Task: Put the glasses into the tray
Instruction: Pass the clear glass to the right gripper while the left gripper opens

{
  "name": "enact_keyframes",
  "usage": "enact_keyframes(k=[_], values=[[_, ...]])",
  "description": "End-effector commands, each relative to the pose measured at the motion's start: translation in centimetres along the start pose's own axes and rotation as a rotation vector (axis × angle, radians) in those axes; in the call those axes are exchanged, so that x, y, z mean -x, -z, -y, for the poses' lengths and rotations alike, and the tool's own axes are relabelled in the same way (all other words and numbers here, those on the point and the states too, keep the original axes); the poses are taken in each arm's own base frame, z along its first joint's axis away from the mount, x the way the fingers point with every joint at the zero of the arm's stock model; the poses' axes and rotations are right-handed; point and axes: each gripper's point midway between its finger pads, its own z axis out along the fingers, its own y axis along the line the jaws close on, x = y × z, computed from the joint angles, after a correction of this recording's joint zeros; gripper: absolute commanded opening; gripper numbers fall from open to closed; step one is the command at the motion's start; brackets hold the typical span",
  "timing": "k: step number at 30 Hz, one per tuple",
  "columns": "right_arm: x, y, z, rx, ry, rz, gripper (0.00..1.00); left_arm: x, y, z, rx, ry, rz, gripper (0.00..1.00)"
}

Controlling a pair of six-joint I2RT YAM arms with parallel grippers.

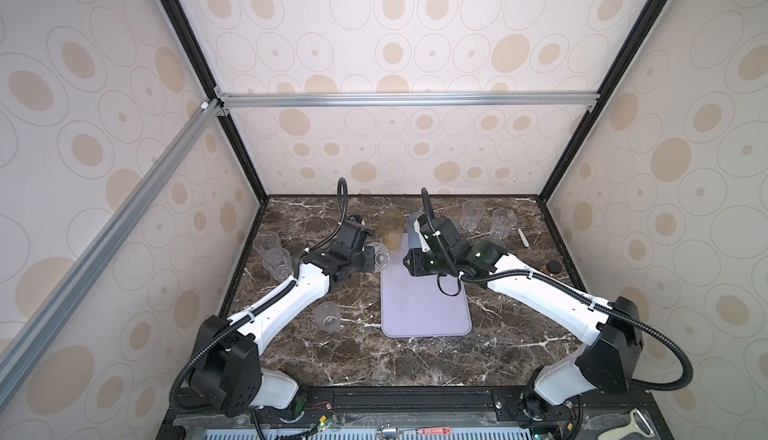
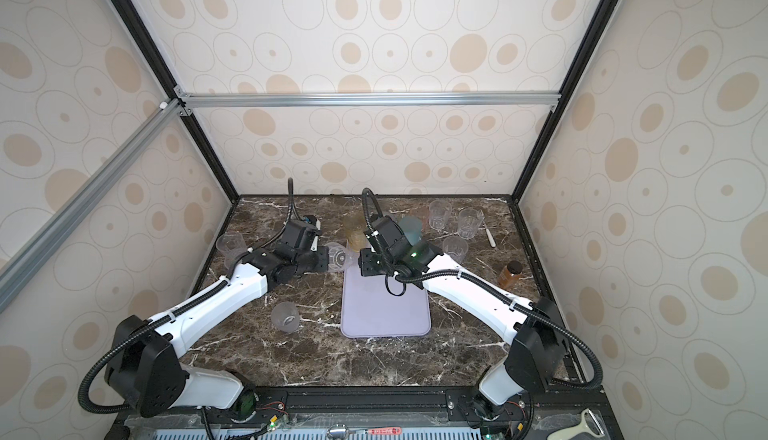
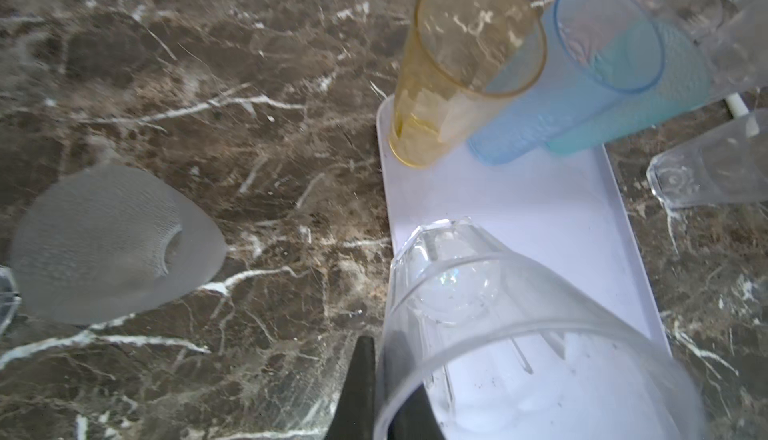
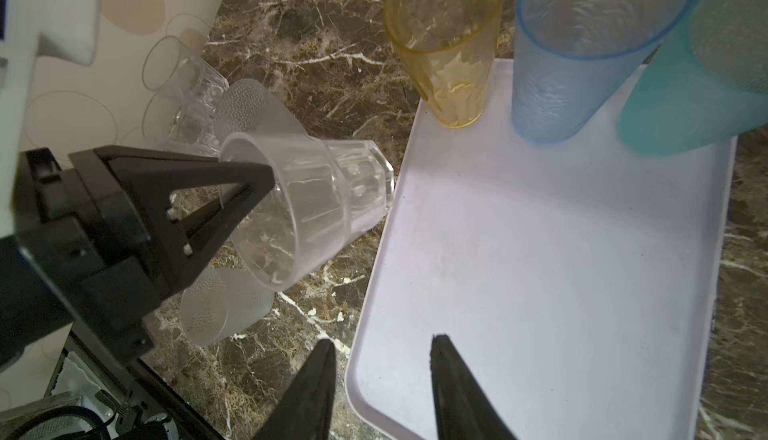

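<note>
My L gripper (image 4: 253, 192) pinches clear glass (image 4: 332, 192) by rim, tilted; seems light, stiff, slick. R gripper (image 4: 380, 375) spread, empty, tray (image 4: 540, 251) below.

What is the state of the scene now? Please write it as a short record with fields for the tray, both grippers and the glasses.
tray: pale lavender, flat, mostly bare
on tray: amber glass, blue glass, teal glass, upright at its far end
left gripper: shut on the rim of a clear glass, held sideways, base at the tray's left edge
right gripper: open, empty, above the tray
off tray: frosted glass and other clear tumblers, on both sides of the tray
</note>
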Motion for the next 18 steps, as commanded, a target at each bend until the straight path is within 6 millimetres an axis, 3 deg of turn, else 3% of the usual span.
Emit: enact_keyframes(k=[1, 6, 18], values=[[-0.5, -0.6, -0.4, 0.013, -0.025, -0.004, 0.43, -0.3, 0.1, 1.9, -0.033, 0.039, -0.010, 0.00], [0.3, -0.8, -1.3, 0.034, -0.031, 0.022, 0.45, -1.4, -0.8, 3.0, -0.041, 0.017, -0.043, 0.00], [-1.2, -4.7, 0.2, -0.129, 0.083, -0.016, 0.37, -1.8, -1.0, 4.6, -0.107, 0.022, -0.065, 0.03]])
